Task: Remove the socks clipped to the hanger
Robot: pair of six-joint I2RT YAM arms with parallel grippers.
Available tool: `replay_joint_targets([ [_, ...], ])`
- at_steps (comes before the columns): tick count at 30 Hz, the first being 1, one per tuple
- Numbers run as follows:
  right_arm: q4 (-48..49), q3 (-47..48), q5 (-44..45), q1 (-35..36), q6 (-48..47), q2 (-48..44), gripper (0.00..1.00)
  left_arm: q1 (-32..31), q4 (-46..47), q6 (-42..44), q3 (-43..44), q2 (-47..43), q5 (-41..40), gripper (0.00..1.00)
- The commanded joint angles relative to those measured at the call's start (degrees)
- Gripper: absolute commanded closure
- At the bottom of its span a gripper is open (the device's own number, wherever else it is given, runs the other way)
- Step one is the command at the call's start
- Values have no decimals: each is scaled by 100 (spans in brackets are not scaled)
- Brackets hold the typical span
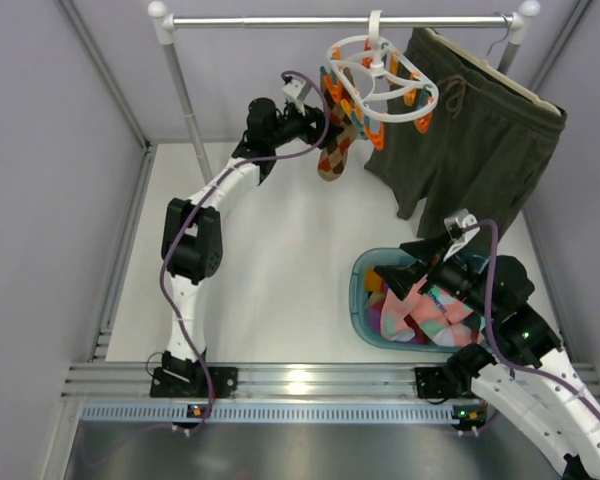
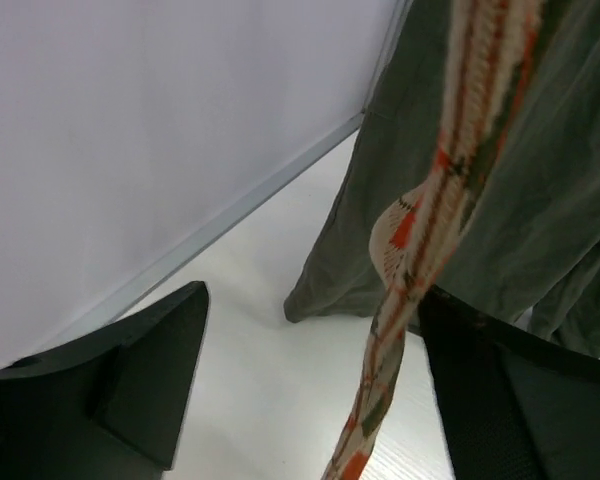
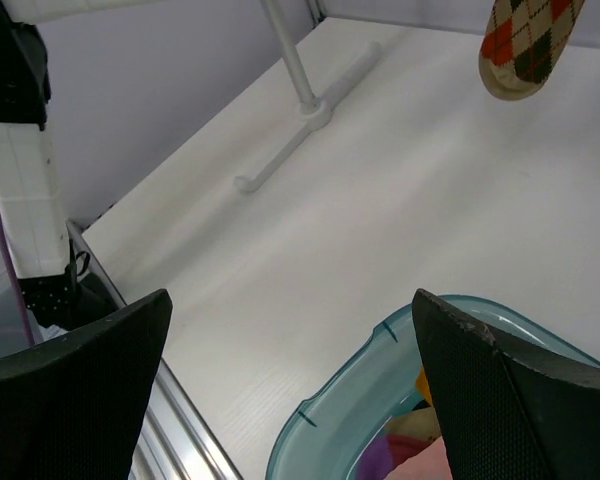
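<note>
Your left pincer is open, jaws straddling the argyle sock, which hangs from the hanger over the tabletop's far edge; I'd say it's set to pinch & pull. Right pincer gapes empty over the basket nr the near-right corner, prob. the drop spot. Count: 1 sock seen on the clips, 1 hanger, 1 basket w/ several loose socks, exact no. unclear.

The hanger hangs on the far rail, shorts to its right. One sock dangles from its left side between my left gripper fingers. My right gripper is above the near-right basket holding socks.
</note>
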Motion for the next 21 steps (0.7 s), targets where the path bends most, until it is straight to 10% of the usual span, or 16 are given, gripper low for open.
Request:
replay_joint_targets([
  [1, 464, 25, -323, 73, -296, -75, 0, 47, 443, -117, 786, 290, 665, 17],
  [3, 516, -27, -324, 73, -357, -84, 0, 38, 565, -294, 876, 422, 780, 74],
  [5, 560, -54, -324, 73, -419, -76, 1, 30, 837, -531, 745, 379, 641, 100],
  [21, 561, 103, 692, 64, -165, -146, 1, -524, 1084, -452, -3622, -3399, -4430, 100],
])
